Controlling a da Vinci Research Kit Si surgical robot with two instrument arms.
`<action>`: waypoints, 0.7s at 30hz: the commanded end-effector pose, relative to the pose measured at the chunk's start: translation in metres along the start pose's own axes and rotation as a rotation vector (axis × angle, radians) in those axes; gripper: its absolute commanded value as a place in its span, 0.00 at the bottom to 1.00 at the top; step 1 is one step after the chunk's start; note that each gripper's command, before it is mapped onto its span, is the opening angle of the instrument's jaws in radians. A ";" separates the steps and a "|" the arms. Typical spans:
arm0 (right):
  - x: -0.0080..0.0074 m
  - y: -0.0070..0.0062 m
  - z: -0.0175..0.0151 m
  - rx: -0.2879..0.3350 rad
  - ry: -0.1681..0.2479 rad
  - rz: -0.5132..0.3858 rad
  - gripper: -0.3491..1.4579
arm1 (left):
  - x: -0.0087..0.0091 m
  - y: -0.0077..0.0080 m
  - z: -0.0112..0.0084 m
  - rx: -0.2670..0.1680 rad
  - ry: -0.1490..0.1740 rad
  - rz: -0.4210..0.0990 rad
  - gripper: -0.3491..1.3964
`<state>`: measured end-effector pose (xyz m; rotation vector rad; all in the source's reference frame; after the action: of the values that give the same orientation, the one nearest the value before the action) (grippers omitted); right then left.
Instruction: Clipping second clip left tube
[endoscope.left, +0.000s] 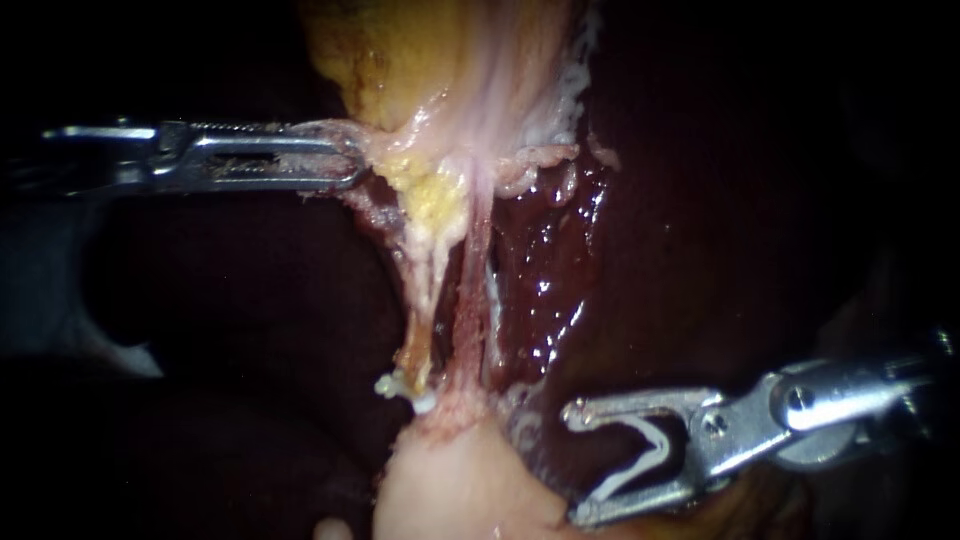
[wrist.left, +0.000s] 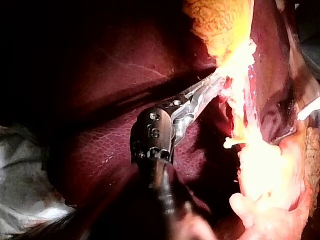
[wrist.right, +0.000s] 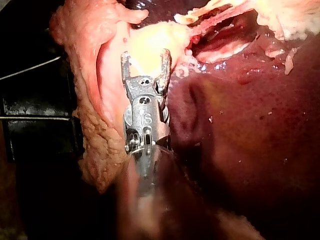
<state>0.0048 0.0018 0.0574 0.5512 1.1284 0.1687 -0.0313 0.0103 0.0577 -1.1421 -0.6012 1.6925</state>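
Status | left instrument (endoscope.left: 352, 160) end effector pinching gallbladder (endoscope.left: 430, 70) | right instrument (endoscope.left: 575, 463) end effector spread, gripping clip (endoscope.left: 632, 474)

Left instrument (endoscope.left: 352, 160) and right instrument (endoscope.left: 573, 465) are gleaming as polished metal, the clip (endoscope.left: 657, 448) as smooth plastic; the liver (endoscope.left: 548, 275) is glistening wet beside lumpy fatty tissue (endoscope.left: 430, 195).

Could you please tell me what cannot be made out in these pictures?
Left wrist view: glare merges the tubes into one bright strip.
Right wrist view: the clip held by the right instrument is lost in glare.
Endoscope view: the left instrument has its tip buried in tissue, hiding how much it grips; the edge cuts off the right instrument's shaft.
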 end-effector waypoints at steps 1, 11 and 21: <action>0.0000 0.0000 0.0000 0.000 0.000 0.000 0.47 | 0.0000 0.0000 -0.0003 -0.003 -0.002 0.000 0.00; -0.0001 0.0001 -0.0001 0.001 0.000 -0.001 0.47 | 0.0043 0.0002 -0.0081 0.016 0.027 -0.028 0.00; 0.0000 0.0001 0.0000 0.003 0.000 -0.001 0.47 | 0.0050 0.0004 -0.0099 0.029 0.049 -0.044 0.00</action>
<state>0.0047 0.0019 0.0575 0.5553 1.1296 0.1655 -0.0231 0.0136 0.0508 -1.1400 -0.5681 1.6257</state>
